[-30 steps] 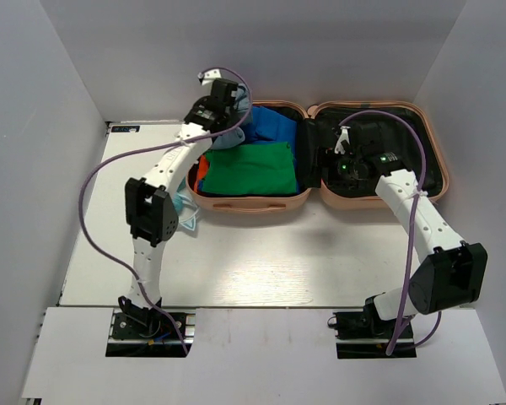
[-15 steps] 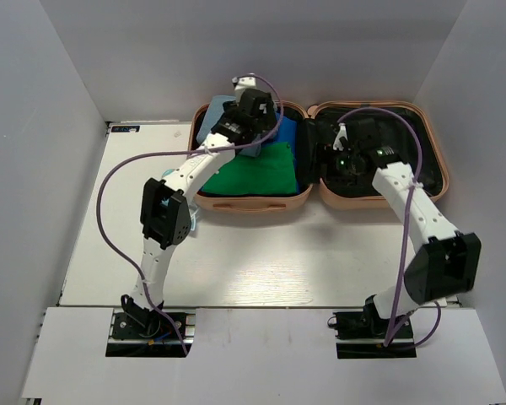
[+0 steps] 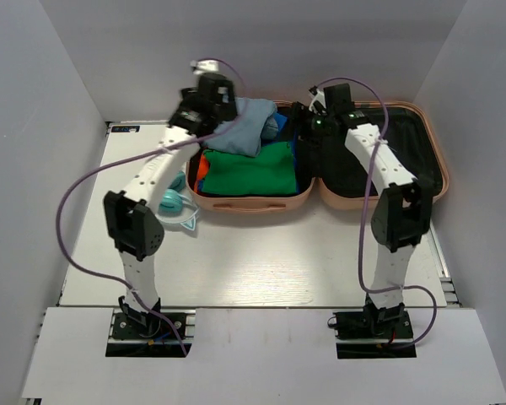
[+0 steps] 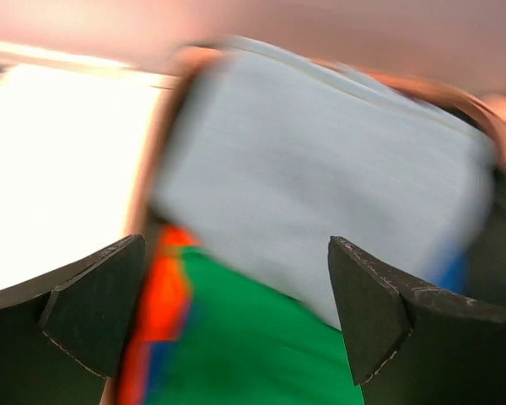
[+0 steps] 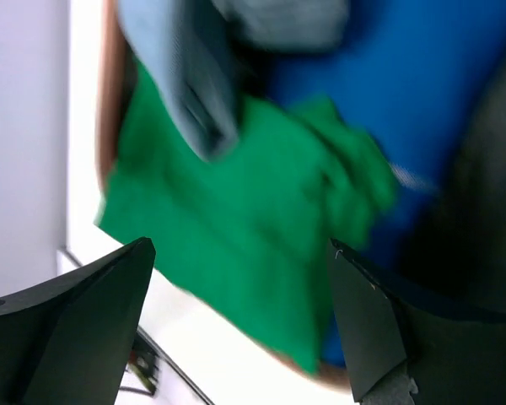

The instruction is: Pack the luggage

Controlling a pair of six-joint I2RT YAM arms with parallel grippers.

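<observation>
The luggage lies open like a book at the far side of the table, its two pale pink shells side by side and joined at a hinge down the middle. The left shell holds folded clothes. A green cloth covers most of the near part of that shell, and a strip of orange cloth shows along the shell's left wall beside it. A grey-blue cloth is bunched on top toward the far left corner, overlapping the far edge of the green one. A blue cloth sits in the far part of the same shell next to the hinge, partly under the grey-blue one. The right shell shows its black fabric lining. The left gripper hangs above the far left corner of the luggage with its fingers spread wide and nothing between them; its wrist view, though blurred, looks down on the grey-blue cloth with green and orange below it. The right gripper is over the far end of the hinge, also spread wide and holding nothing, and its blurred wrist view takes in the green, blue and grey-blue cloths in the left shell. Just outside the luggage's left wall, near its front corner, a teal object lies on the table; what it is cannot be told.
</observation>
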